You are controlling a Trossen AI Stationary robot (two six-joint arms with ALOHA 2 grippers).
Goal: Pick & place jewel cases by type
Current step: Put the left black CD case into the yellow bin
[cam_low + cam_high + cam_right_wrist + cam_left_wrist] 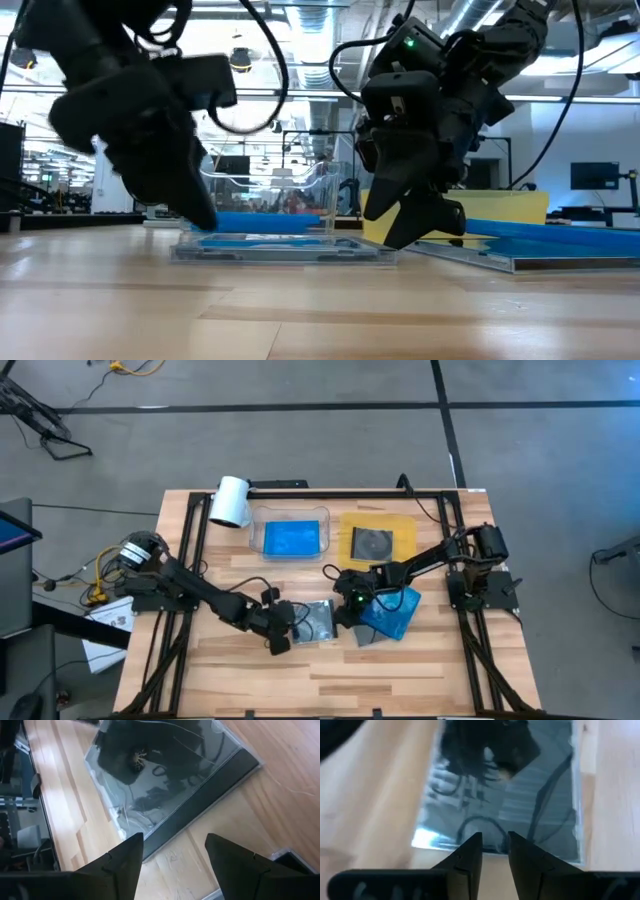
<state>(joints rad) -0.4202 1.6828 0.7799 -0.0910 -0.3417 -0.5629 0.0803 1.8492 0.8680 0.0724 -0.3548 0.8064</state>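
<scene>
A sorting job is seen partway through: one blue jewel case [293,538] is already lodged in the clear tray [256,532] at about twelve o'clock from the table's middle, and one grey-clear jewel case with a dark disc [372,543] is laid on the yellow tray [404,524] toward one o'clock. One more blue case lies near the middle, at roughly four o'clock, with the corner of a further grey case [367,639] peeking from beneath it, and a grey-clear case [318,620] is left flat on the wood right at the centre, between the two arms. The step in hand is judged to be the picking of this central grey-clear case. The left gripper [494,851] is brought to its nine o'clock edge, fingers narrowed to a slim gap and held just off the rim, nothing grasped. The right gripper [174,854] is held over its three o'clock side, fingers spread wide and empty. The next move is judged to call for one edge being tipped or slid so that a finger can be got under the thin case, after which it would be carried to the yellow tray. No brand, label or legible writing is made out on any case or tray
</scene>
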